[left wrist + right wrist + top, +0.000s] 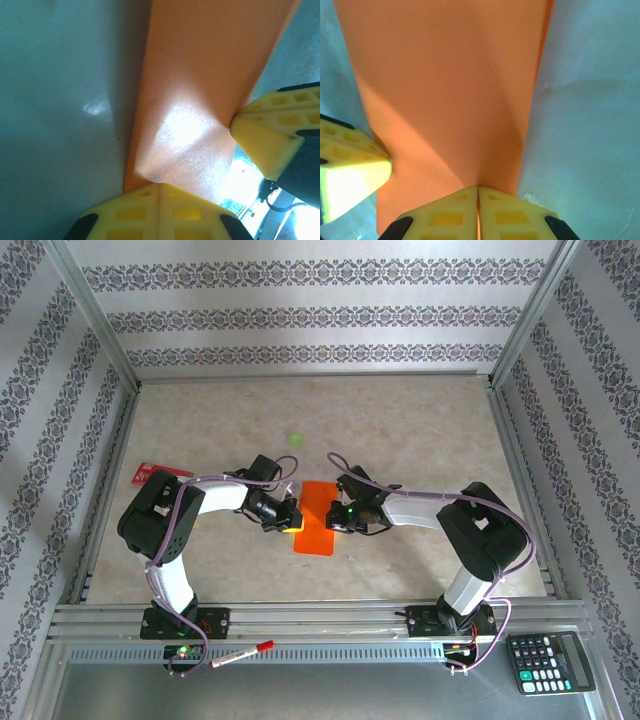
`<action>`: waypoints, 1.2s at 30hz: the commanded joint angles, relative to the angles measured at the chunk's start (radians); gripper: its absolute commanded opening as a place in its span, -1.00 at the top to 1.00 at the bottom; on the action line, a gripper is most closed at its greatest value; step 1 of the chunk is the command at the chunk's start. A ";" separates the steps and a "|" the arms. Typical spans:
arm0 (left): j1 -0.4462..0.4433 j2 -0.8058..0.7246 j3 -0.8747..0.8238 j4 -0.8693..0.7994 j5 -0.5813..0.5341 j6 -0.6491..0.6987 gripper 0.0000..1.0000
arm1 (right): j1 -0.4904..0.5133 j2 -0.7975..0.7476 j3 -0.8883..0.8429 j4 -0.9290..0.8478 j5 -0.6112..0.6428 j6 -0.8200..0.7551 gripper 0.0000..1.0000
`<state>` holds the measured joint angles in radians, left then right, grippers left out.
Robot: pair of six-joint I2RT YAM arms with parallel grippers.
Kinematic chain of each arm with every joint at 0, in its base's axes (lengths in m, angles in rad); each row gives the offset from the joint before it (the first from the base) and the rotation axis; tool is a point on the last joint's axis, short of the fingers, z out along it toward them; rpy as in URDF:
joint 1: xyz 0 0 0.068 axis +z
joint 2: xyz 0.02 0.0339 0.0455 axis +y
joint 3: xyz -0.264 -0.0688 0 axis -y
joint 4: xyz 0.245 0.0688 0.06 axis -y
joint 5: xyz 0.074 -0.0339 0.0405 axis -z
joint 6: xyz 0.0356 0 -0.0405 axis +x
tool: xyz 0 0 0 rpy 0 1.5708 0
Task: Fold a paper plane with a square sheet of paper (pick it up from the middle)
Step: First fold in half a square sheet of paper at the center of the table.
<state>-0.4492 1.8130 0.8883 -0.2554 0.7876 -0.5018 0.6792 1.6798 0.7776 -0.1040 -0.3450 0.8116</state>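
Note:
The square sheet of paper (315,517) is bright orange and lies on the table as a narrow rectangle, not as a paper plane, between my two grippers. My left gripper (288,517) is at its left long edge. In the left wrist view the yellow jaws (159,186) are pressed together, their tips touching the paper (200,75), which rises slightly there. My right gripper (335,515) is at the opposite edge. In the right wrist view (478,189) a thin orange sliver of the paper (450,75) shows between its slightly open fingers. Each wrist view also catches the other gripper's yellow fingertip at the paper's side.
A small red card (160,474) lies at the left, beside the left arm's elbow. A tiny green spot (295,439) sits behind the paper. Metal rails frame the table (420,430). A pen (240,654) and a calculator (548,662) rest on the near shelf.

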 commanded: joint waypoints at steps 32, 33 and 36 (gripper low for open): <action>0.021 0.054 0.002 -0.151 -0.102 0.130 1.00 | -0.001 0.197 0.174 0.307 -0.140 0.198 0.91; 0.022 0.053 0.002 -0.151 -0.103 0.130 1.00 | 0.001 0.201 0.174 0.302 -0.138 0.197 0.91; 0.023 0.055 0.002 -0.151 -0.106 0.129 1.00 | 0.008 0.216 0.181 0.298 -0.134 0.201 0.92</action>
<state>-0.4431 1.8393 0.9253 -0.3107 0.8032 -0.3923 0.6769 1.8778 0.9344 0.1883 -0.4728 0.9985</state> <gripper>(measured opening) 0.044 0.047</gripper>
